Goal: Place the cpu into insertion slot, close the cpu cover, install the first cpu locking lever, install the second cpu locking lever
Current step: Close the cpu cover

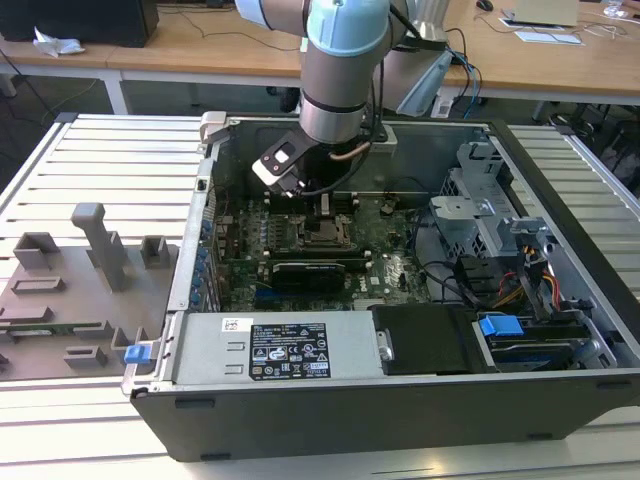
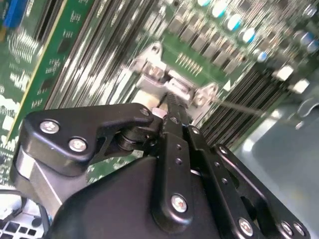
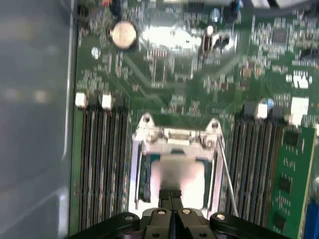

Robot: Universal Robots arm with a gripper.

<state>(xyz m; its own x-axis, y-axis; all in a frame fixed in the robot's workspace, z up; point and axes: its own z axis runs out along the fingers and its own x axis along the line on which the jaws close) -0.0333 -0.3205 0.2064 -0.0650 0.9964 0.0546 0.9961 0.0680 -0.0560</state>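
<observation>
Gripper fingers are pressed together, with nothing seen between them. Tips hang just over the left edge of the cpu. That cpu lies flat in the insertion slot at mid motherboard, between two memory slot banks. The cpu cover frame lies down around it. A thin wire lever runs beside the frame; cannot tell if latched.
</observation>
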